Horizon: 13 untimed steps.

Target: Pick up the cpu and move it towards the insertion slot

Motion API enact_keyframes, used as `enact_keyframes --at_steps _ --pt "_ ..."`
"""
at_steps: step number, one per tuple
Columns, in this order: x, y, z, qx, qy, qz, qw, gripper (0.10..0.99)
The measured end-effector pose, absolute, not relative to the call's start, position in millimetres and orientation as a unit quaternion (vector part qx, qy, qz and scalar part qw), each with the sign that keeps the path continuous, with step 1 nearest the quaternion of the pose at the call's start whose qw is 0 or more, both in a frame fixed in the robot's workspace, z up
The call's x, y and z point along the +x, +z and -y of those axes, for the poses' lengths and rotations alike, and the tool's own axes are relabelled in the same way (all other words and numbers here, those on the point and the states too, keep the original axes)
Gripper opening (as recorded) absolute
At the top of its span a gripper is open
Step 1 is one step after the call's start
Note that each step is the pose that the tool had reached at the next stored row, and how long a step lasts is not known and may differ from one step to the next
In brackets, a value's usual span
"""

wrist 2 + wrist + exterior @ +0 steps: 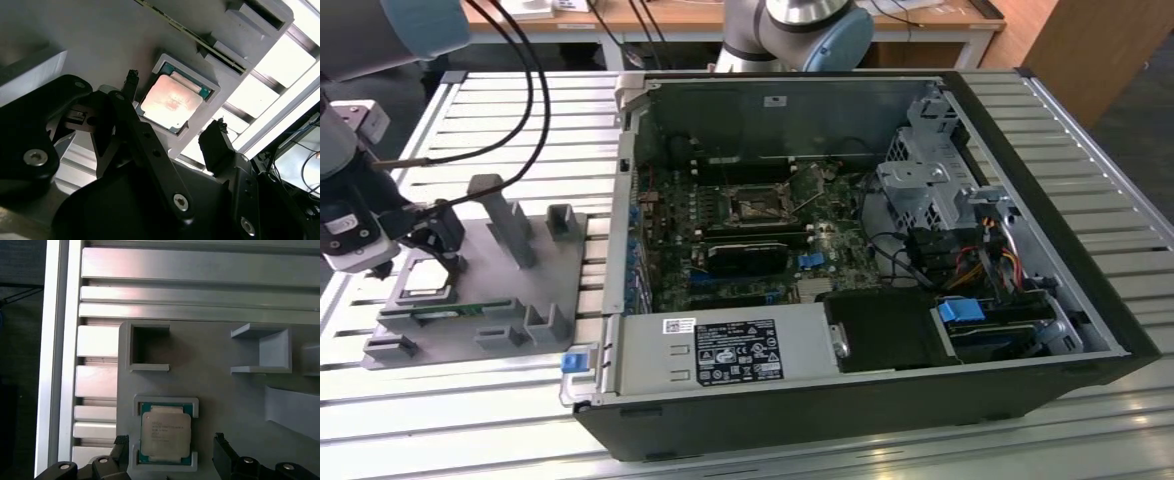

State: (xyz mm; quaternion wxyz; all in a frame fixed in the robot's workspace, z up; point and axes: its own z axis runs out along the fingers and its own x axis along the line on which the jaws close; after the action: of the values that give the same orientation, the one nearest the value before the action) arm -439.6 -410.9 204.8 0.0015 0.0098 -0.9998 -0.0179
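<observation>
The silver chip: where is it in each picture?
Exterior view: the chip lies on the grey holder, at the exterior view's left.
First wrist view: chip seated in the holder's square recess.
Second wrist view: chip in that same recess.
Shared landmark: the grey holder.

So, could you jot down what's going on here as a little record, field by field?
cpu: lying flat in its pocket on the grey holder, not lifted
gripper: open, fingers on either side of the cpu, not gripping it
insertion slot: on the board inside the open computer case, to the exterior view's right of the holder
stage: pick-up not yet done
</observation>
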Motion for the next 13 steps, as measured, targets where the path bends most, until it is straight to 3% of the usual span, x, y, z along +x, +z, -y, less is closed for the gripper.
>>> enact_keyframes --at_steps 13 --pt "-439.6 198.8 410.9 0.011 -0.017 1.000 0.001 0.765"
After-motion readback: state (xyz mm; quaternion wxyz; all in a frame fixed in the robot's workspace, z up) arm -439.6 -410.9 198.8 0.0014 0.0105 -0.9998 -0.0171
